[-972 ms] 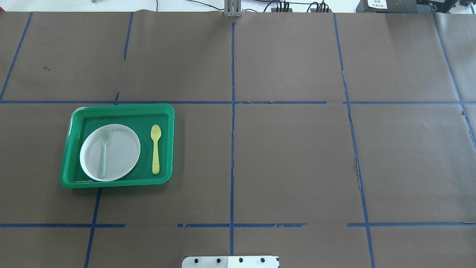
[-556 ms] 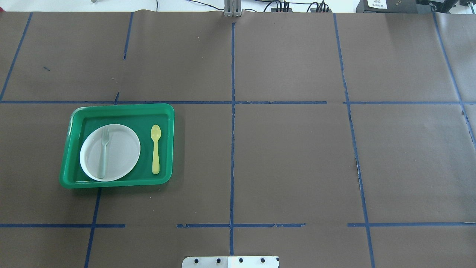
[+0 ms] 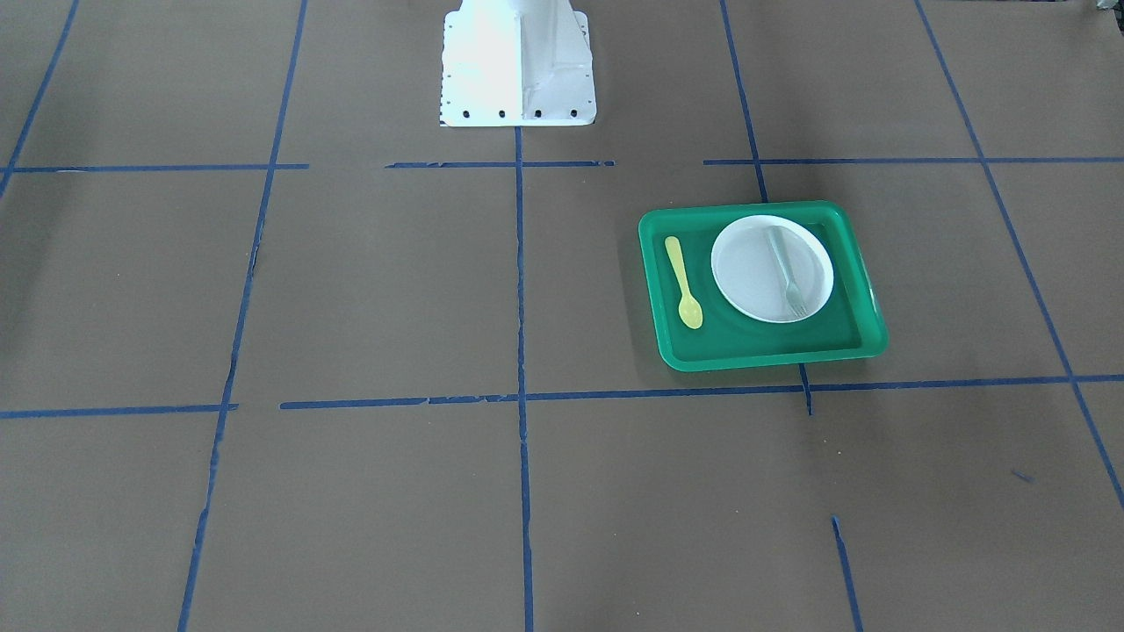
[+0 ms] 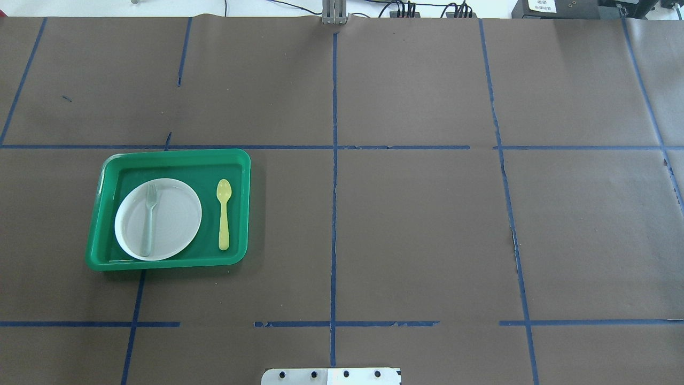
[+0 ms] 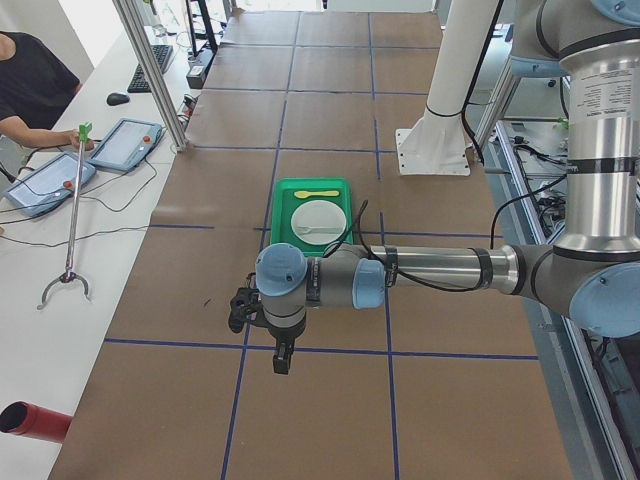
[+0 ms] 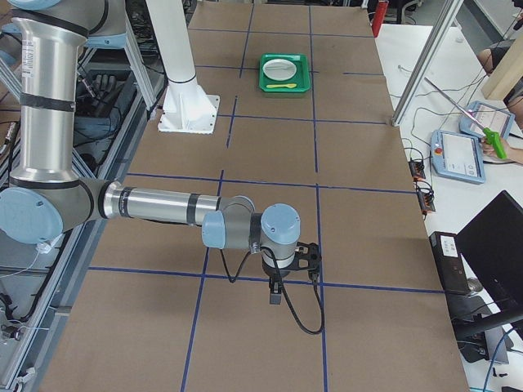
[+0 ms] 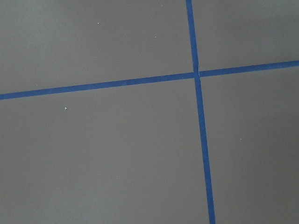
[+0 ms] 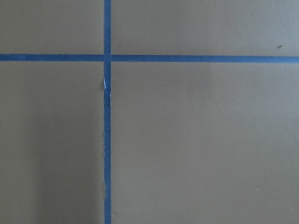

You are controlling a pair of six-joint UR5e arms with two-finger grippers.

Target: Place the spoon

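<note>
The spoon (image 4: pixel 224 214) lies flat on the floor of the green tray (image 4: pixel 176 156), on the robot's left half of the desk (image 4: pixel 427 224). Its long axis runs straight away from the robot, in line with the tray's short sides; the oval bowl points to the far side and the handle end points back toward the robot's base. It sits just beside the white plate (image 4: pixel 179 214), on the plate's right, with a strip of green between them. I count one spoon, one plate, one tray and one grey-green fork (image 4: pixel 149 219). The fork rests on the plate's left part, parallel to the spoon with its tines also toward the far side. The left pincer (image 5: pixel 242 310) (image 6: pixel 308 257) hangs over the desk well apart from the tray, above a crossing of blue tape lines, and the right pincer hangs over the other end of the desk. From these side angles I cannot tell whether either one's fingers are apart or together.
</note>
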